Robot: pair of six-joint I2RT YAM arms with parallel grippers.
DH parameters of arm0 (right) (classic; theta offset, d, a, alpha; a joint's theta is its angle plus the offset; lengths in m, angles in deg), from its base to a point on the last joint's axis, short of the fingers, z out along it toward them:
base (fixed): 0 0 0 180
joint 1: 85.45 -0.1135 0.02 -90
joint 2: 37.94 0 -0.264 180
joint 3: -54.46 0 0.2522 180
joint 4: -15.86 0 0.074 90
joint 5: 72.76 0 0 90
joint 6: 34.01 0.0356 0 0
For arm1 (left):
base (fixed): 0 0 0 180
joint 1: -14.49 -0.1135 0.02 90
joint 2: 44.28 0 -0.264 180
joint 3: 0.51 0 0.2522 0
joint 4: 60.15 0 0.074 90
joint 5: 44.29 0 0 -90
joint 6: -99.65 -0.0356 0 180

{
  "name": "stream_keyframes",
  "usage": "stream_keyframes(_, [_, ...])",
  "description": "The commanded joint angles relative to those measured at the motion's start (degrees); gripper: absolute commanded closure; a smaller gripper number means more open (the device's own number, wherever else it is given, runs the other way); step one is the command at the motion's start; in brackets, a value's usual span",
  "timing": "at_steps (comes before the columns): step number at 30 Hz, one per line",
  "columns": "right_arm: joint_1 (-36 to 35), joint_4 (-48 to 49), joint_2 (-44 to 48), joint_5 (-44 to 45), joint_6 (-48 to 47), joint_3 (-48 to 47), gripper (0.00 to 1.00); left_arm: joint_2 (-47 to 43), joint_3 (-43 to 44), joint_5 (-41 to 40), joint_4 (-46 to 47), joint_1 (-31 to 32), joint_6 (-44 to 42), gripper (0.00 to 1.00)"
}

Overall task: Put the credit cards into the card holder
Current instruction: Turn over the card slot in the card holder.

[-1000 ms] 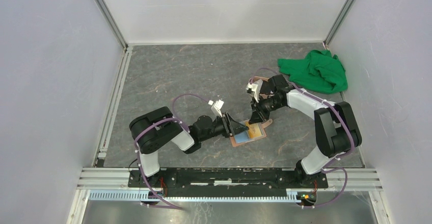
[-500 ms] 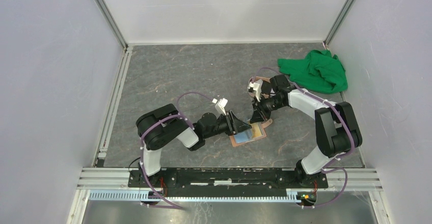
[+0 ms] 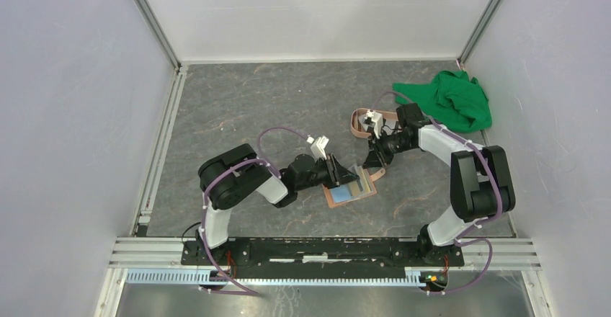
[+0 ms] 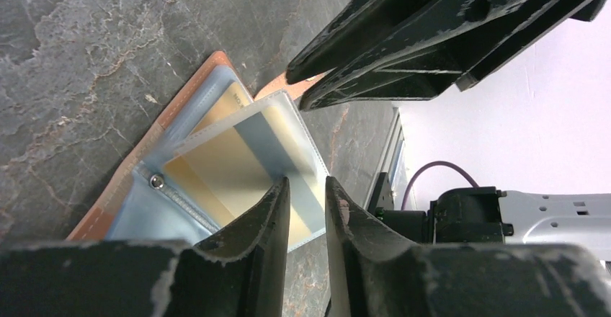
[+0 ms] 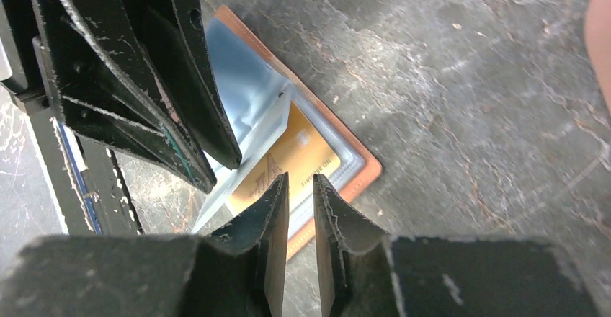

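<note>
Nearest the arm bases, card holder (image 3: pixel 333 200) lies open and flat, an orange-yellow card (image 4: pixel 216 173) showing through its clear sleeve (image 4: pixel 306 176). Left gripper (image 4: pixel 308 186) has advanced over the holder's far side, its fingers drawn closer; whether they pinch anything cannot be told. Right gripper (image 5: pixel 299 181), fingers slightly parted, has shifted to the holder's far-right corner. Green cloth (image 3: pixel 447 101) lies well beyond.

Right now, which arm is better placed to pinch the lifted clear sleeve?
Probably left: the left pincer points at the edge of the raised sleeve, jaws slightly apart. The right pincer sits over the yellow card lying flat in the card holder.
</note>
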State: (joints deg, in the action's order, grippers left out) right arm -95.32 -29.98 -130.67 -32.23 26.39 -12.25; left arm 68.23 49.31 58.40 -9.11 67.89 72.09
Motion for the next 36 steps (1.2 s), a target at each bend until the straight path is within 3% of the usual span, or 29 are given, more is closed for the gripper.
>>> stream_keyframes(1, [2.3,1.1,3.6,-2.5,-0.4,1.0,0.75,1.5,2.5,1.5,-2.1,-0.2,0.6,0.7])
stream_keyframes(11, [2.3,-4.5,2.1,-11.9,-7.4,0.5,0.76,1.3,6.2,-0.1,-13.9,-0.3,-1.9,0.85])
stream_keyframes(17, [0.3,-4.8,-2.9,-8.7,-6.7,0.3,0.77,-2.3,5.9,-0.7,-14.0,-0.3,-3.9,0.85])
stream_keyframes(29, [-1.4,-1.0,-7.4,3.1,-1.6,0.7,0.79,-13.2,1.0,-3.8,-19.0,-0.3,-7.9,0.75])
stream_keyframes(36, [-1.4,-2.8,-4.9,-1.9,-5.1,0.1,0.79,-9.1,0.1,-3.8,-19.3,-0.2,-4.8,0.87])
